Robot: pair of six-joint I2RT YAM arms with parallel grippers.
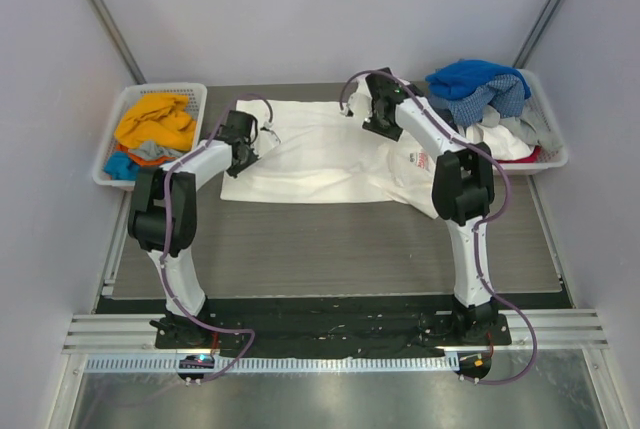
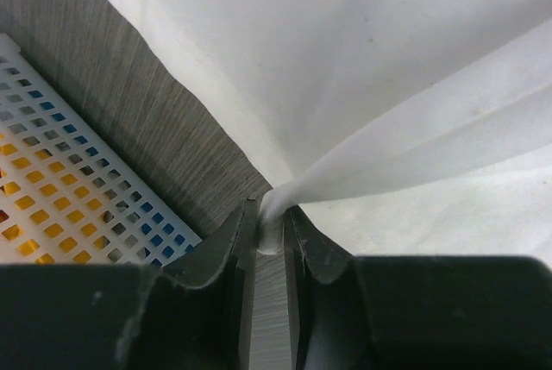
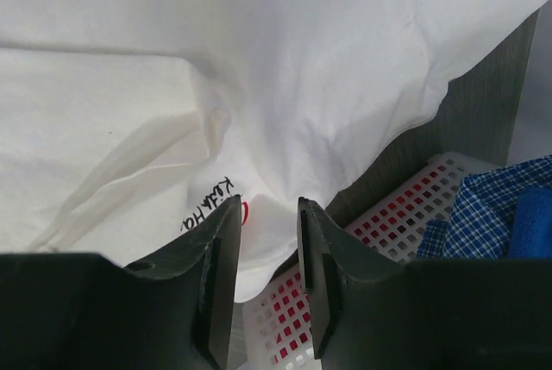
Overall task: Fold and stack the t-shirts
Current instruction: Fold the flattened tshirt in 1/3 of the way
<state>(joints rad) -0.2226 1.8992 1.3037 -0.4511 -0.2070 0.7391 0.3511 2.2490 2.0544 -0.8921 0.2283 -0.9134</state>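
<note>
the left claw stood nearly closed, pinching a thin ridge of the white t-shirt. the right claw gaped a little over the shirt's edge, gripping nothing. the shirt lay spread on the table. the thin pinch could slip free, or the loose corner could sag into the basket beside it and spoil the fold.

t-shirt logo: partly behind right arm, lettering unreadable
white basket: at frame's left side
</note>
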